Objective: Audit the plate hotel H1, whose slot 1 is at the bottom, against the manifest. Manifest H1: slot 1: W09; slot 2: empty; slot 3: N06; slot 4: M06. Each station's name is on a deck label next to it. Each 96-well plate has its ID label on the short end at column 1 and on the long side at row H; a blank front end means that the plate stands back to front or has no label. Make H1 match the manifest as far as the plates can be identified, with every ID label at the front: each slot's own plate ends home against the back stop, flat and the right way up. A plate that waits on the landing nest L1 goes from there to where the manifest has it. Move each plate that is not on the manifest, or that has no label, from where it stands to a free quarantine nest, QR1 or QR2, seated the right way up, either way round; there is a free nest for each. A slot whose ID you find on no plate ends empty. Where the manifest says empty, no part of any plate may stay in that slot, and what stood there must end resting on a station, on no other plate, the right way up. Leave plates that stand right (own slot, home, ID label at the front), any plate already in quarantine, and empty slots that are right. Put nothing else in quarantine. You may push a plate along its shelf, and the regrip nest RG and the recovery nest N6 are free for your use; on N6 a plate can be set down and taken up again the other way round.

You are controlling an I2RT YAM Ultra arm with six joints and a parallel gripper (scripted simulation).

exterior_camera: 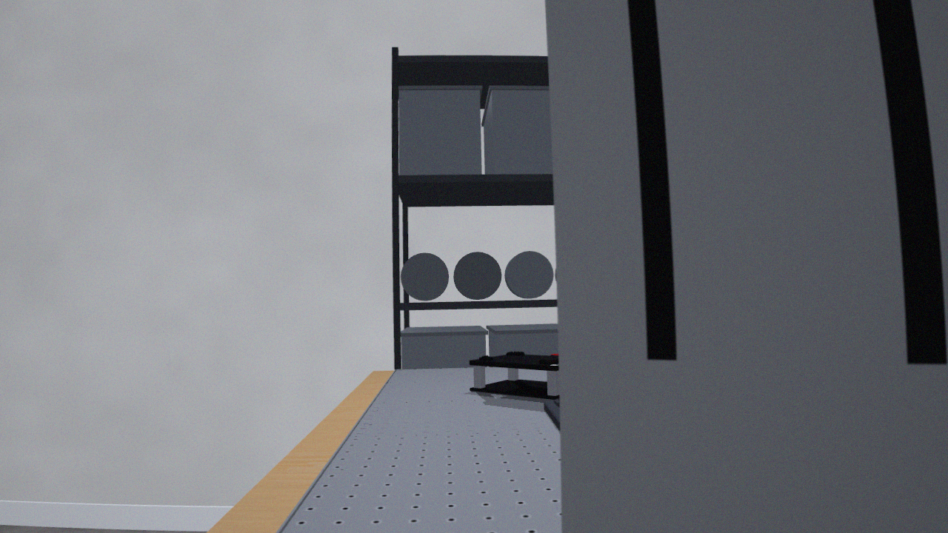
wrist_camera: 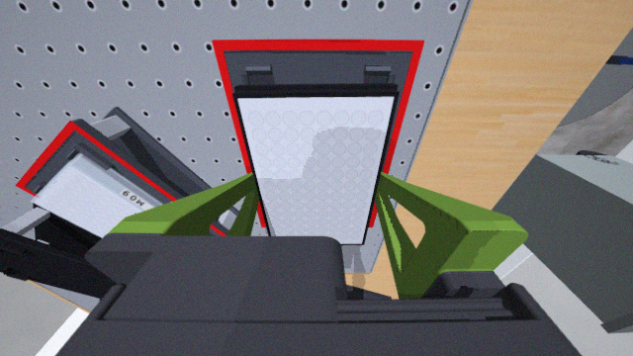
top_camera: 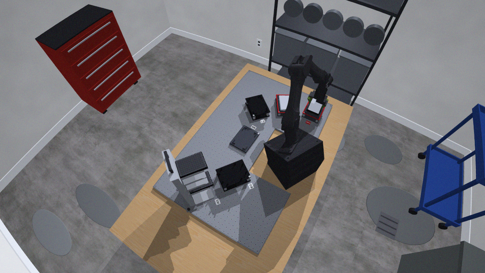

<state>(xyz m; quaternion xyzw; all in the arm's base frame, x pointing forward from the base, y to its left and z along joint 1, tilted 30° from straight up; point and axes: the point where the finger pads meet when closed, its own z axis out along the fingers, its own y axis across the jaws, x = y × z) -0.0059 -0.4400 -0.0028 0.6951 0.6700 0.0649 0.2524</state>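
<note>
Gripper, its green fingers clamped on the long sides of a white 96-well plate, holds it over a red-bordered quarantine nest, apparently for seating there.

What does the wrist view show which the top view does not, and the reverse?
Only wrist: the gripper's green fingers at the sides of a white plate, and the mark W09 on the neighbour plate. Only top: the hotel, three black nests, the arm's base. Both: the two red-rimmed nests and both plates.
</note>
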